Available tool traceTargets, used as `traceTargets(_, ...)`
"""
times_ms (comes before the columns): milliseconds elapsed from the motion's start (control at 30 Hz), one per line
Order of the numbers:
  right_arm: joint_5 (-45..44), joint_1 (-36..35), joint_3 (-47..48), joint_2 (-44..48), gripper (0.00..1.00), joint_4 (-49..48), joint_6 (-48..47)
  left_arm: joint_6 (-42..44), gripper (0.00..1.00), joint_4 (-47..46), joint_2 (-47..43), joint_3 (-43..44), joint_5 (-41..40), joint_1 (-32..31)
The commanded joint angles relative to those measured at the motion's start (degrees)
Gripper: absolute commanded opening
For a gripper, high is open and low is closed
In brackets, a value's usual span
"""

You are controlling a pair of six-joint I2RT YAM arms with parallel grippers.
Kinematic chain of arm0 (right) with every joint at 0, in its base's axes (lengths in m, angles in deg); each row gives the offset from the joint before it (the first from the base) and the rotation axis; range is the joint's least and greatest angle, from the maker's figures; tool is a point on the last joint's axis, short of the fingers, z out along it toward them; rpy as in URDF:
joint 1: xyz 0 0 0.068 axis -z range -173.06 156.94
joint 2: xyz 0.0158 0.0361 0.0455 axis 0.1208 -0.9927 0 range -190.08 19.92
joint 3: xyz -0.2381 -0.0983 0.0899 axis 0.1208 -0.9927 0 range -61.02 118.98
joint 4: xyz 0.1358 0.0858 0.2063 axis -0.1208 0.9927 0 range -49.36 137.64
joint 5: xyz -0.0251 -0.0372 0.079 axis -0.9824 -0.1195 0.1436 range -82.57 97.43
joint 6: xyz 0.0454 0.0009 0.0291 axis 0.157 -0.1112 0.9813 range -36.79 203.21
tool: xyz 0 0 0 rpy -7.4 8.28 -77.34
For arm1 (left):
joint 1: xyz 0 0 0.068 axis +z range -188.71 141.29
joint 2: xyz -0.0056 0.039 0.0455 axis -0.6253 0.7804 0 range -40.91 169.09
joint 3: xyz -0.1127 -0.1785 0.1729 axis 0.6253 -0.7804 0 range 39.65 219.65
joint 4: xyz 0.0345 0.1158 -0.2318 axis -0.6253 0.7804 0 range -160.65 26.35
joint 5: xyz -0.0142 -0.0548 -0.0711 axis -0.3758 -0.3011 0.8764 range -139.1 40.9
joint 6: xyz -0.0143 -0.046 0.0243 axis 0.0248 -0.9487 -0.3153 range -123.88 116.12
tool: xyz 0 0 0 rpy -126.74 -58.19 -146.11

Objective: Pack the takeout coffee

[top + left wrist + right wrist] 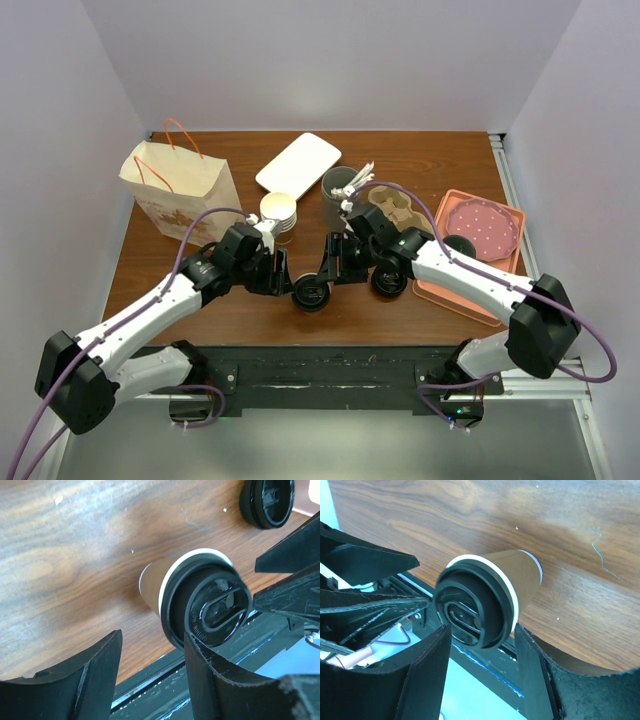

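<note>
We see the small tan paper cup with a round black plastic lid (311,293) standing upright at the middle of the near edge of the brown wooden table (440,170). Our left claw (152,637) and right claw (482,630) flank it, both gaping partway and gripping nothing.

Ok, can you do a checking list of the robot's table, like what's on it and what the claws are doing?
Surface: brown wooden table, a few small scratches.
Job's things: takeout coffee upright near the front edge, black lid on; paper bag standing at back left.
Clutter: stack of lidless cups, white tray, grey cup of utensils, cardboard carrier, pink tray with a spotted plate, loose black lid.
Grippers: left gripper open beside the coffee; right gripper open, fingers either side of its lid.
Cables: purple cable along each arm.
Surroundings: white walls, black mounting rail.
</note>
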Motion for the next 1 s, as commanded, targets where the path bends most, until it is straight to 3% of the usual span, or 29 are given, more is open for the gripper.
traceTargets(0, 1.05, -0.54, -0.44, 0.51, 0.58, -0.35, -1.94, 0.74, 0.57, -1.56, -0.53, -1.04, 2.28, 0.46)
traceTargets(233, 0.35, -0.8, 1.14, -1.69, 0.57, 0.79, -3.44, 0.39, 0.57, -3.4, 0.71, -0.95, 2.9, 0.54)
traceTargets(967, -1.05, -0.8, 5.0, -5.47, 0.38, 0.79, -5.2, 2.41, 0.56, -2.44, 3.08, 0.9, -2.2, 0.54)
